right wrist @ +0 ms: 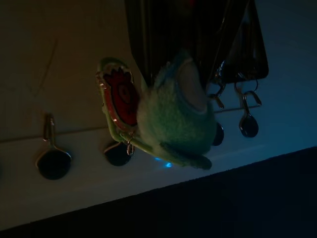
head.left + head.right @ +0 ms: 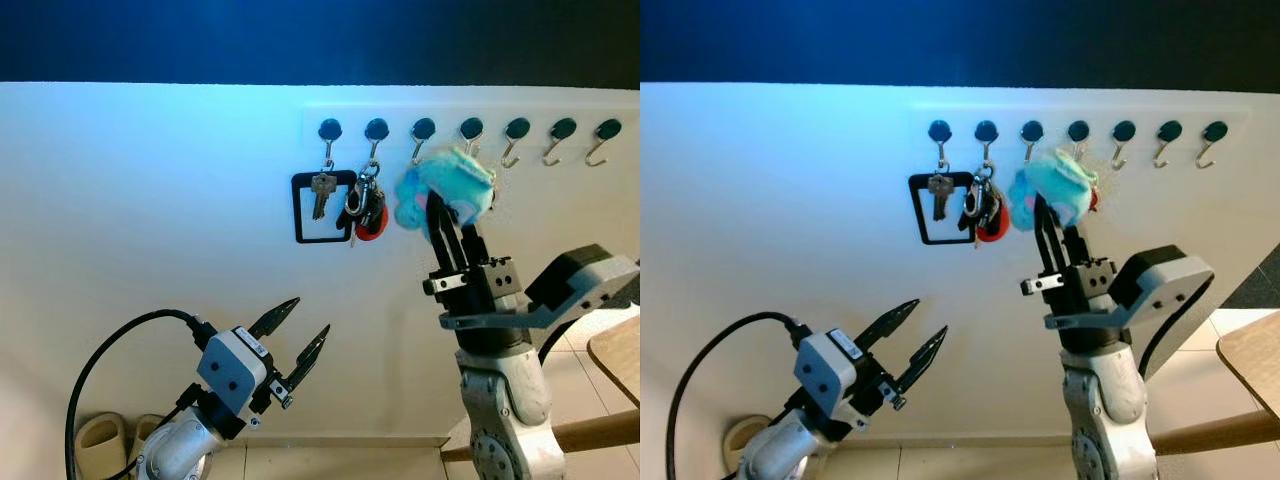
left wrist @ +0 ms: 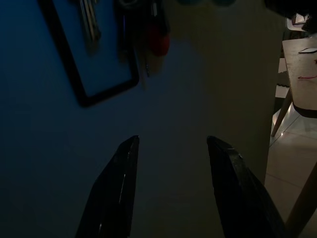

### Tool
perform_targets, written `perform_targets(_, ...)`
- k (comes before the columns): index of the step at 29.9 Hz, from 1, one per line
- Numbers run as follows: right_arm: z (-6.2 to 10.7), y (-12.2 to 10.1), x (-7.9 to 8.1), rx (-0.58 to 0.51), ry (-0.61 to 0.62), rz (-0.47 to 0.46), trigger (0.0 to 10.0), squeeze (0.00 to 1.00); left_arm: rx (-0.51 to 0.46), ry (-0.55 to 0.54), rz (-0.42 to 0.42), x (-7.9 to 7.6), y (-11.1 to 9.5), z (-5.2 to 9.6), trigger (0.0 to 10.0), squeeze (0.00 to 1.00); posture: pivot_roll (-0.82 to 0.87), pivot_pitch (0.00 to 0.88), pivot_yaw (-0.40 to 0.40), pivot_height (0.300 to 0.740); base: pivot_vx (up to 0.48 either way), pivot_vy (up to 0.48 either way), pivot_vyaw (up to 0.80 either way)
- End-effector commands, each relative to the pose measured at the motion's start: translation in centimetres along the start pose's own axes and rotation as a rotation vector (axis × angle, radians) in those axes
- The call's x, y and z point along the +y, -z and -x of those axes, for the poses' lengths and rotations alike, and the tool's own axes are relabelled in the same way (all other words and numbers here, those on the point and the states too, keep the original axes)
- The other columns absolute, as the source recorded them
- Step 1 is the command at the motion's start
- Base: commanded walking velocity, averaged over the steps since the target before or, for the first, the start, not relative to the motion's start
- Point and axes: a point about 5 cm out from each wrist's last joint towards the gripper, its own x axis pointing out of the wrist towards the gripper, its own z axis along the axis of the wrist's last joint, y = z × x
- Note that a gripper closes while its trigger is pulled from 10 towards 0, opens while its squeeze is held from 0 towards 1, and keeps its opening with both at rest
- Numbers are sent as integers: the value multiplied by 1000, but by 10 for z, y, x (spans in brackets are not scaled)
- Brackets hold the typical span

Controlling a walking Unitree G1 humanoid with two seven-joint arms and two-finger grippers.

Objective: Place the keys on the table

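In the left eye view, the keys [image 2: 445, 187] (with a fluffy turquoise charm) are seen pinched at the tips of the right end effector [image 2: 445, 225], raised against the wall just below the hook rail [image 2: 470, 128]. At 9 o'clock of them hang a second key bunch [image 2: 364, 205] and a black frame [image 2: 322, 208]. The left end effector [image 2: 298, 340] is held low, fingers spread. A wooden surface [image 2: 618, 355] is seen at 3 o'clock.

In the left wrist view, the spread fingers [image 3: 115, 188] are pointed at the wall.

In the right wrist view, the charm [image 1: 176, 114] is gripped beside the hooks [image 1: 53, 158].

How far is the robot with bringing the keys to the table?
Nothing is finished yet. In hand: the right gripper is raised at the hook rail with the fluffy blue keychain at its fingertips. The left gripper is open and holds nothing. Left: carry the keys to the table and put them down.
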Motion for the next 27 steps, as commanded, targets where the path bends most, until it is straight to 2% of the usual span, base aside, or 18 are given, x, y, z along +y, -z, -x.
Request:
perform_targets(1, -3, -8, 1, -30, -1, -2, 0, 0, 15, 14, -8, -1, 3, 1, 10000, 0, 48, 99, -9, 740, 0, 0, 0)
perform_targets(10, -10, -15, 3, -58, 2, -22, 0, 0, 17, 29, -9, -3, 4, 0, 10000, 0, 45, 98, -9, 740, 0, 0, 0)
perform_targets(13, -10, -14, 1, -43, 29, -56, 0, 0, 18, 35, -8, -4, 4, 0, 10000, 0, 44, 97, -8, 740, 0, 0, 0)
perform_targets(16, -12, -10, -5, -18, 99, -142, 0, 0, 23, 50, -9, -5, 4, 1, 10000, 0, 42, 97, -6, 740, 0, 0, 0)
perform_targets(18, -12, -7, -9, 3, 130, -177, 1373, 0, 26, 58, -10, -6, 4, 1, 10000, 0, 41, 95, -6, 740, 0, 0, 0)
perform_targets(20, -12, -7, -9, 9, 137, -185, 1373, 0, 27, 60, -11, -6, 5, 1, 10000, 0, 41, 95, -6, 740, 0, 0, 0)
perform_targets(21, -11, -6, -10, 14, 141, -189, 3059, 0, 27, 61, -11, -6, 5, 1, 10000, 0, 40, 94, -7, 740, 0, 0, 0)
perform_targets(23, -11, -6, -10, 17, 143, -191, 3059, 0, 27, 62, -11, -6, 5, 1, 10000, 0, 40, 94, -7, 740, 0, 0, 0)
perform_targets(24, -11, -6, -11, 19, 148, -194, 3529, 0, 27, 62, -11, -7, 5, 1, 10000, 0, 41, 93, -8, 740, 0, 0, 0)
perform_targets(25, -11, -6, -11, 19, 148, -194, 3529, 0, 27, 62, -11, -7, 5, 1, 10000, 0, 41, 93, -8, 740, 0, 0, 0)
perform_targets(26, -11, -6, -11, 16, 153, -196, 4588, 0, 26, 62, -11, -7, 4, 1, 10000, 0, 40, 92, -8, 740, 0, 0, 0)
perform_targets(27, -13, -8, -12, 6, 156, -196, 4824, 0, 26, 62, -11, -7, 4, 1, 10000, 0, 40, 93, -8, 740, 0, 0, 0)
